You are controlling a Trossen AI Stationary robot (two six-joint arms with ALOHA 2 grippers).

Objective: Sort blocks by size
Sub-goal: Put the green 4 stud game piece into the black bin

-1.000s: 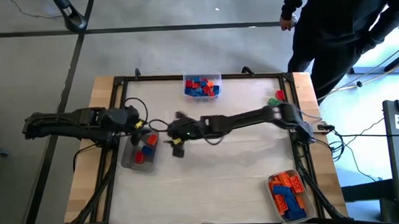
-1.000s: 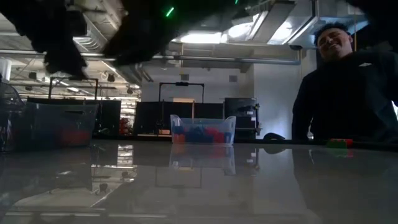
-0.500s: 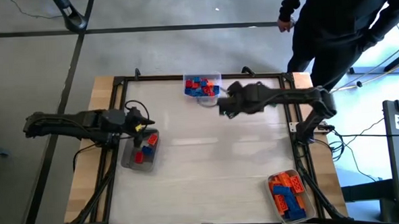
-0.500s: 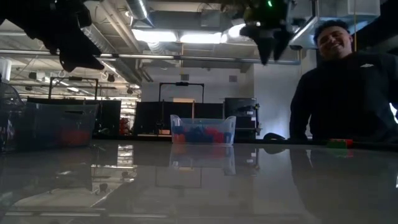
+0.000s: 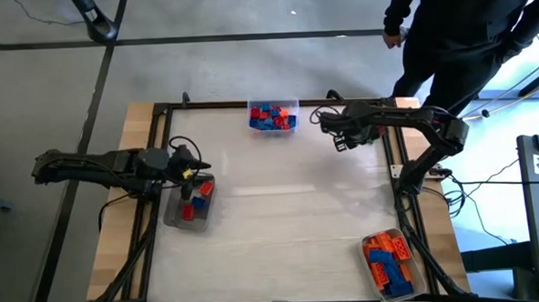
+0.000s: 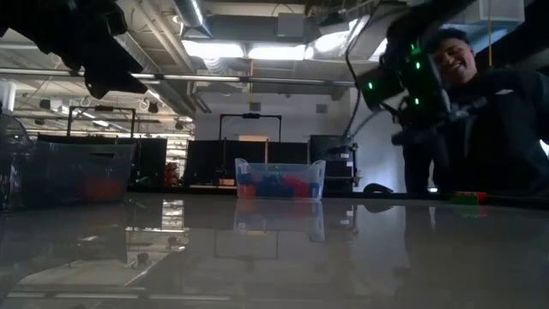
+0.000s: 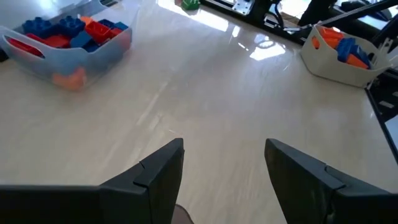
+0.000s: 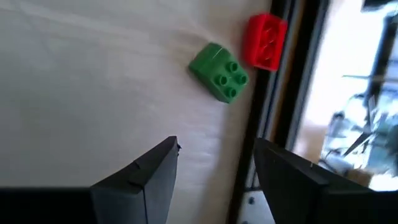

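Now the right claw [image 8: 211, 165] is held open and empty just short of a small green studded plastic block [image 8: 218, 71] lying ahead of it at the table's [image 5: 281, 214] far right edge, touching a red one [image 8: 266, 39]. Left claw [image 7: 224, 165]: open, empty, farther off, over the left tray.

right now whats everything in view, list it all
tray at far edge: one, clear, blue and red blocks
tray at left: one, clear, red and blue blocks
tray at near right corner: one, whitish, orange and blue blocks
green block: one, loose by right frame rail
red block: one, beside it
person: one, dark clothes, beyond far right corner
left gripper: open, over left tray
right gripper: open, empty, near loose blocks
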